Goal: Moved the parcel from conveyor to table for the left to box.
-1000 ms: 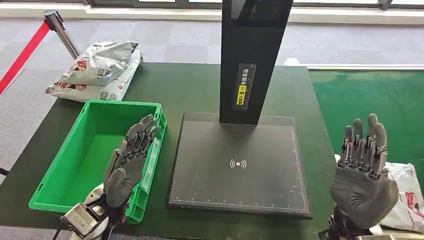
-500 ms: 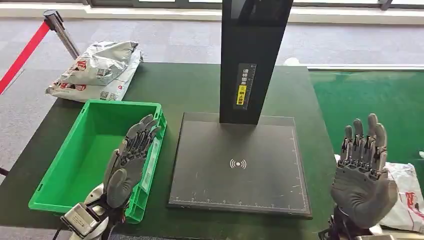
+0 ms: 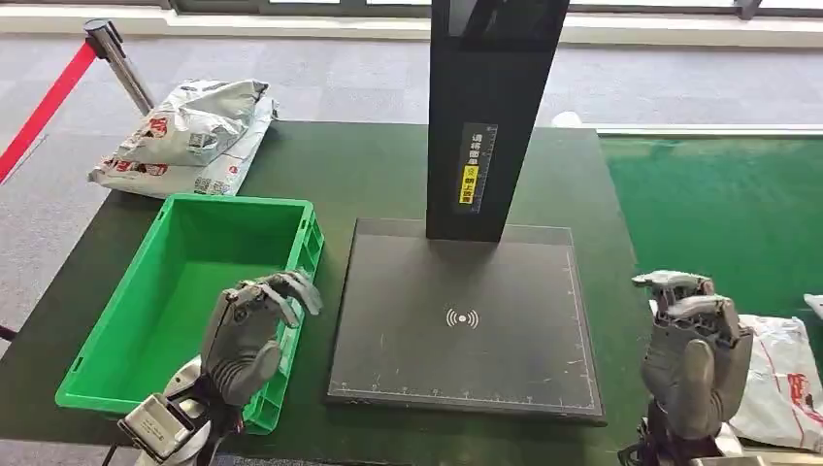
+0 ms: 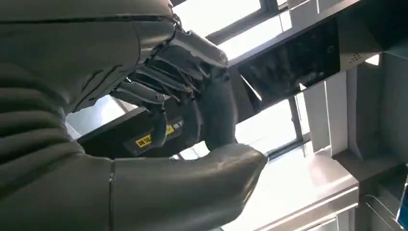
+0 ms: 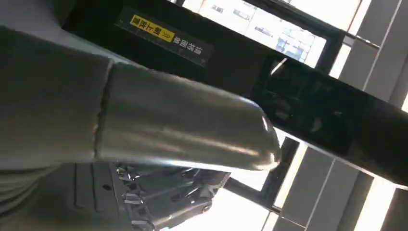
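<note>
curling inward on nothing, left robot hand (image 3: 254, 330) over green bin (image 3: 146, 320), right robot hand (image 3: 694, 354) beside parcel (image 3: 781, 383)

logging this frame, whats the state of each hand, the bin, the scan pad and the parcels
left hand: fingers curled in, holding nothing
right hand: fingers curled in, holding nothing
green plastic bin: empty
black scan pad: bare
white parcel by right hand: lying flat
grey parcels at table's far corner: piled
</note>
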You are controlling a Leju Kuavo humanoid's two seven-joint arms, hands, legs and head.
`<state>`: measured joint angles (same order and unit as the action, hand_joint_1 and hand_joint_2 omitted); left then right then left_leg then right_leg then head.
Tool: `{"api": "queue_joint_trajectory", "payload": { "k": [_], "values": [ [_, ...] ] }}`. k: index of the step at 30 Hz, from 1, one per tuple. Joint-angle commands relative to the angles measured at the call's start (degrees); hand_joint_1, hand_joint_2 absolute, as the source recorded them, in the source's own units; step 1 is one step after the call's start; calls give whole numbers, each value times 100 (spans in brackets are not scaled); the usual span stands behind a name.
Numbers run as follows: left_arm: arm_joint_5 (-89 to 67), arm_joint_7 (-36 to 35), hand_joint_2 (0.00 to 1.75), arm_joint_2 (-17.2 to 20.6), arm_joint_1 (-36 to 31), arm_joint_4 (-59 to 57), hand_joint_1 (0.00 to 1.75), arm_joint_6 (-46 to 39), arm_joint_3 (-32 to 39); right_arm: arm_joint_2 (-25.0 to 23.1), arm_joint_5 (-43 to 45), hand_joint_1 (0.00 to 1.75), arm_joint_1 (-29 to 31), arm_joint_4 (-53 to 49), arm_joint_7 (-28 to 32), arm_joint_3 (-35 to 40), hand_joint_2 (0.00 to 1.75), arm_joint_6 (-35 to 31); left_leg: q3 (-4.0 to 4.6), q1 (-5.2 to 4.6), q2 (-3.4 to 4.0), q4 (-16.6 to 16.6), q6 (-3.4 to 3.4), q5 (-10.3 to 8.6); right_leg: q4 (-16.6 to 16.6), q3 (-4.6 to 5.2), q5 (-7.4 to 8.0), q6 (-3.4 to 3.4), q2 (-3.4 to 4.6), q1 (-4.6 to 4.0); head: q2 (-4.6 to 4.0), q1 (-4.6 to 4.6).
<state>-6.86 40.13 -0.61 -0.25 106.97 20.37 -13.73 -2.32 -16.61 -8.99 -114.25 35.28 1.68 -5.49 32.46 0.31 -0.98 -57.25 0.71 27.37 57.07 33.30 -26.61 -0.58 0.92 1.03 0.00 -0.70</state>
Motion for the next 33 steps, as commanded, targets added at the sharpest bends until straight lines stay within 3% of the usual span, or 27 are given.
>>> {"api": "queue_joint_trajectory", "payload": {
  "k": [1, 20, 26, 29, 33],
  "values": [
    [-4203, -1398, 175, -455, 46, -1049, 175, -4514, -409, -148, -1782, 175, 430, 1220, -1183, 526, 175, 204, -1, 2, 0, 3, -1, -3, -5, -4, 3, 3, -10, -3, 0, 0],
    [-4384, -1495, 175, -457, 66, -1034, 175, -4618, -400, -135, -1788, 175, 432, 1188, -1188, 529, 175, 180, -7, 7, 1, 5, -2, -3, -12, -14, 4, 5, -15, -10, 0, 0],
    [-4521, -1550, 175, -451, 80, -1025, 175, -4679, -403, -136, -1823, 175, 427, 1166, -1204, 518, 175, 136, -16, 8, 44, 14, 0, -6, -19, -13, 16, 5, 24, -10, 0, 0],
    [-4521, -1550, 175, -451, 80, -1025, 175, -4679, -403, -136, -1823, 175, 427, 1166, -1204, 518, 175, 136, -7, 4, -19, 1, -4, -3, -9, -23, -3, 1, -28, -6, 0, -2],
    [-4521, -1550, 175, -451, 80, -1025, 175, -4679, -403, -136, -1823, 175, 427, 1166, -1204, 518, 175, 136, -11, 3, -7, 2, -4, 2, -10, -23, -3, -1, -13, -4, 0, 0]
  ]
}}
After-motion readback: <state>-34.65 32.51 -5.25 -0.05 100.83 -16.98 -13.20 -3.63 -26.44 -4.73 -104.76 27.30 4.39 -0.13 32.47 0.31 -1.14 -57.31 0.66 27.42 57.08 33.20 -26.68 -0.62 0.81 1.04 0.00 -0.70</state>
